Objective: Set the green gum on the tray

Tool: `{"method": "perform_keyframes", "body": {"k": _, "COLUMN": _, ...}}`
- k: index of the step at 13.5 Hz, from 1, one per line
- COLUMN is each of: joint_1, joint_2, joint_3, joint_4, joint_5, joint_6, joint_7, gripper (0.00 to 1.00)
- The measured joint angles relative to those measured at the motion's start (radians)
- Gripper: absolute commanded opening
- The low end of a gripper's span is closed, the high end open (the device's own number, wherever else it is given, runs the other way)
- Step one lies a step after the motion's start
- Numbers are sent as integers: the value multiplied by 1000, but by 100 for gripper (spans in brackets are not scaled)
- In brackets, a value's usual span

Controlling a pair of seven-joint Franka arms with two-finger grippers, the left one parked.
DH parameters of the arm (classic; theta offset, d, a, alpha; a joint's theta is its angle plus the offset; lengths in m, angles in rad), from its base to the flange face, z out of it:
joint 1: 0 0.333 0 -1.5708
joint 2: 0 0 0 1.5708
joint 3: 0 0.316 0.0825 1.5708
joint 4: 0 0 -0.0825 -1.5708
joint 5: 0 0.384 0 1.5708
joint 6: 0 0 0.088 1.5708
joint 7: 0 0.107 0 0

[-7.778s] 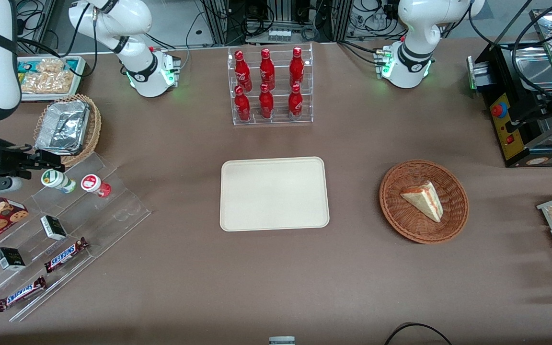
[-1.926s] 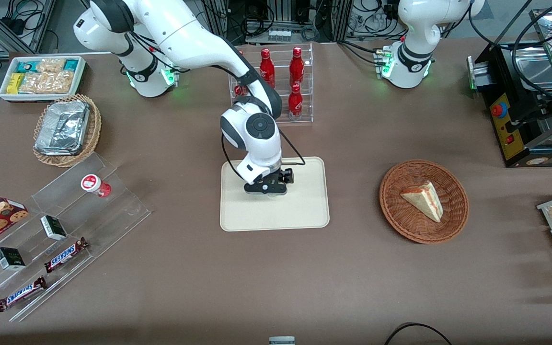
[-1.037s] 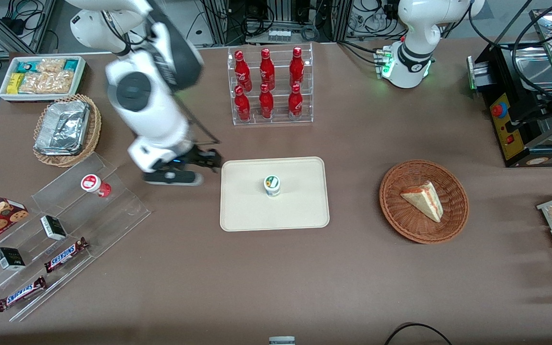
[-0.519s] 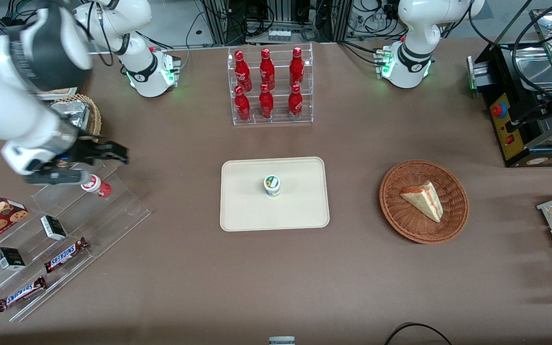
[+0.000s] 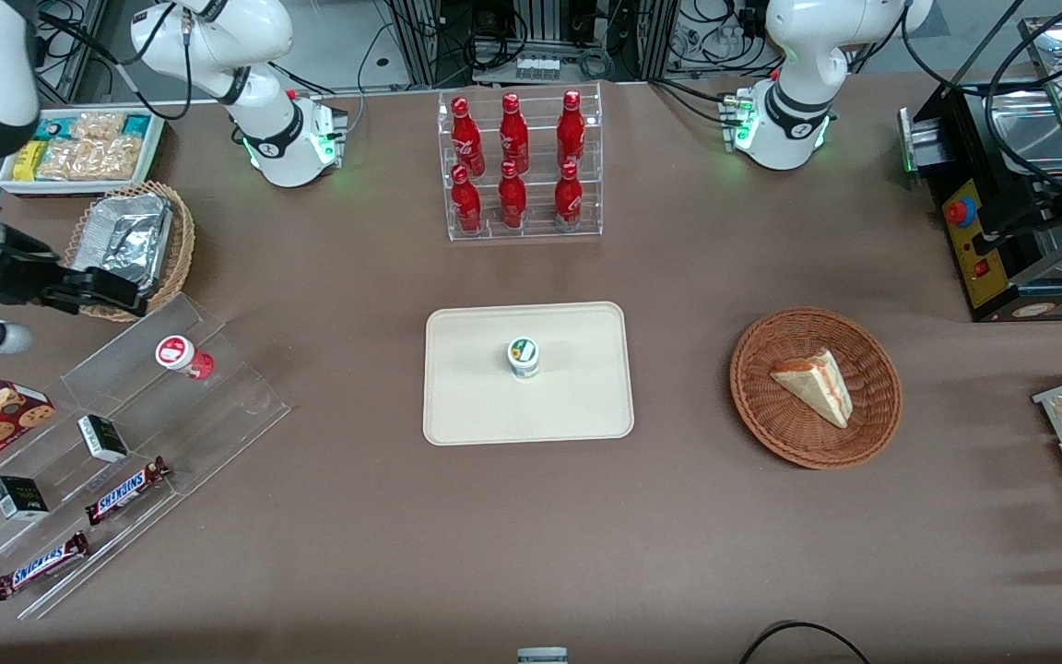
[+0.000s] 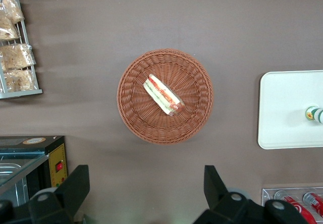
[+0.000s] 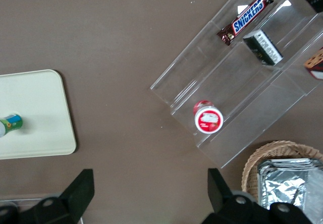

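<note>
The green gum [image 5: 523, 357] stands upright near the middle of the cream tray [image 5: 577, 406]. It also shows in the right wrist view [image 7: 10, 124] on the tray [image 7: 40, 108], and in the left wrist view [image 6: 315, 114] on the tray [image 6: 282, 108]. My right gripper [image 5: 112, 293] is open and empty. It hangs high over the table at the working arm's end, above the edge of the clear acrylic stand, well apart from the tray. In the right wrist view the gripper [image 7: 150, 191] has its fingers spread wide over bare table.
A red-lidded gum bottle [image 5: 182, 356] stands on the clear stepped stand [image 5: 218, 406], with Snickers bars [image 5: 125, 489] and small boxes. A wicker basket with a foil tray [image 5: 130, 249] sits beside the gripper. A red bottle rack [image 5: 517, 166] and a sandwich basket [image 5: 815, 387] stand farther along.
My gripper has let go of the green gum on the tray and swung away toward the working arm's end. The gum stays upright on the tray.
</note>
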Motion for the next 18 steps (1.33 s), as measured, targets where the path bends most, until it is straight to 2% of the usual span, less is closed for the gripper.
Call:
{"method": "perform_keyframes", "body": {"k": 6, "joint_1": -75, "joint_2": 22, "joint_3": 10, "joint_4": 54, "joint_5": -1, "joint_6": -5, "joint_7": -60, "gripper": 100}}
{"method": "perform_keyframes", "body": {"k": 10, "joint_1": -125, "joint_2": 22, "joint_3": 79, "joint_4": 63, "joint_5": -14, "joint_6": -44, "joint_7": -61, "gripper": 100}}
{"method": "perform_keyframes", "body": {"k": 18, "joint_1": -128, "joint_2": 18, "joint_3": 100, "joint_4": 67, "joint_5": -25, "joint_6": -96, "joint_7": -60, "gripper": 100}}
